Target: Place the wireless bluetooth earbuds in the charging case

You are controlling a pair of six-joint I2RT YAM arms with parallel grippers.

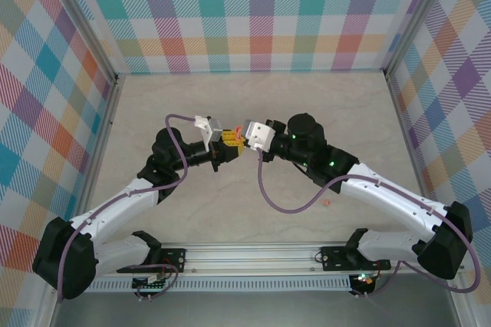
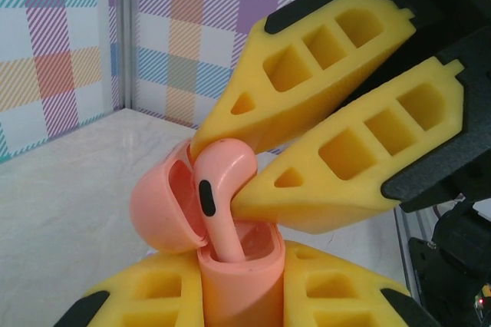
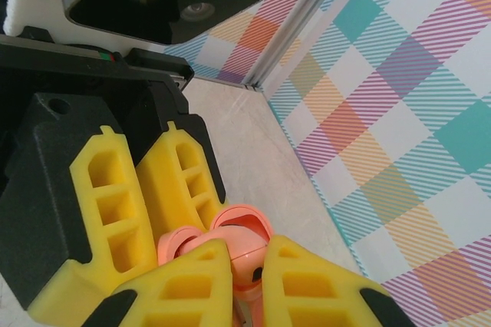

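Starting at your left, the left arm (image 1: 115,212) reaches in over the pale tabletop (image 1: 230,97) to the middle, where it meets the right arm, so you have two arms and two end effectors nose to nose above the surface. Your left end effector (image 2: 239,265) has its two yellow fingers closed on the body of one salmon-orange charging case (image 2: 238,304), which stands upright between them. Its single lid (image 2: 157,212) is swung open to the left, and one finger presses on each side of the case body. Just right of the lid you can see one salmon-orange earbud (image 2: 221,181) with its stem down inside the case's mouth. Its rounded head stands above the rim and its dark oval spot faces the left wrist camera. The right end effector (image 2: 217,175) comes in from the upper right with its two yellow fingers nearly together, and their tips pinch the head of that earbud from either side. In the right wrist view the same earbud sits between that arm's own two fingertips, with the left end effector's two yellow fingers just beyond it. Further right in the top view, one tiny salmon-orange bit (image 1: 326,204) lies on the tabletop beside the right arm (image 1: 391,204), well apart from the case and too small to identify. One purple cable (image 1: 276,204) loops off each arm, two in all.
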